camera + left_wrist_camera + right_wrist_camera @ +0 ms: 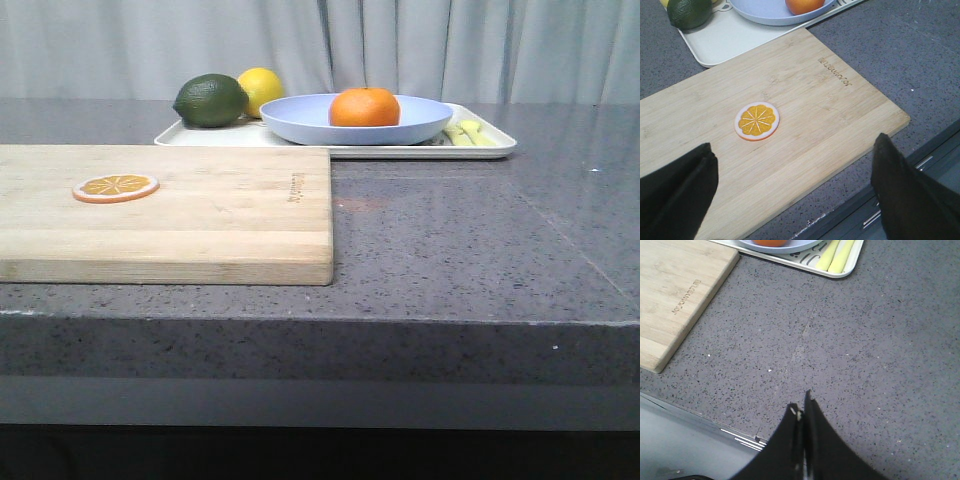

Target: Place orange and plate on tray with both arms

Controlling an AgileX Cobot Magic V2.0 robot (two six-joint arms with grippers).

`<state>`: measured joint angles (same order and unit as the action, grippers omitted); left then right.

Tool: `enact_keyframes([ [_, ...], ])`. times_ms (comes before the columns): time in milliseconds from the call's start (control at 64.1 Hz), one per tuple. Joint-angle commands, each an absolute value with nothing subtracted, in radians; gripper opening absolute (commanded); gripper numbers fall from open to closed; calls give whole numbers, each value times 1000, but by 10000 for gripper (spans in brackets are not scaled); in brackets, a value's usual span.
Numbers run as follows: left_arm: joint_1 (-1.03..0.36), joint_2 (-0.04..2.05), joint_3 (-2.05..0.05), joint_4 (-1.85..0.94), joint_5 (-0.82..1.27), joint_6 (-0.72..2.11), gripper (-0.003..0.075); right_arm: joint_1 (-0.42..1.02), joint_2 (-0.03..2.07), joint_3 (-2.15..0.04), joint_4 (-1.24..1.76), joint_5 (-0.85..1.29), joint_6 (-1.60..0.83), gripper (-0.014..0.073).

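Note:
The orange [365, 107] sits in the lavender-blue plate [300, 122], and the plate rests on the cream-white tray [490, 150] at the back of the table. The orange [804, 5], plate [760, 12] and tray [725, 40] also show in the left wrist view. The right wrist view shows the orange [770, 242], plate [790, 247] and tray [850, 265] at its edge. My left gripper [795, 165] is open and empty above the near edge of the cutting board. My right gripper [802, 405] is shut and empty over the bare counter near the front edge. Neither gripper shows in the front view.
A wooden cutting board [200, 215] lies front left with a thin orange slice [115, 187] on it. A dark green lime [211, 100] and a yellow lemon [262, 88] sit on the tray's left. Pale yellow sticks [468, 133] lie on its right end. A grey curtain hangs behind.

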<state>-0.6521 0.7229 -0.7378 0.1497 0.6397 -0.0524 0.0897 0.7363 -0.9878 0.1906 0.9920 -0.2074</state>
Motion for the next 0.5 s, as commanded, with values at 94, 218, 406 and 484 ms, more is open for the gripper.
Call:
enact_keyframes([
  [94,-650,721,-764,153,563,-53,607,89,734,-1013,200,935,-211,-66],
  [218,-650,721,-764,153,559,-53,607,89,734,-1013,200,935,-211,-66],
  [406,-650,721,-764,153,558,-53,581,89,734,-1013,200,935,-211,-66],
  [484,-650,721,-764,142,558,-53,491,89,734,-1013,200,935,-211,-66],
])
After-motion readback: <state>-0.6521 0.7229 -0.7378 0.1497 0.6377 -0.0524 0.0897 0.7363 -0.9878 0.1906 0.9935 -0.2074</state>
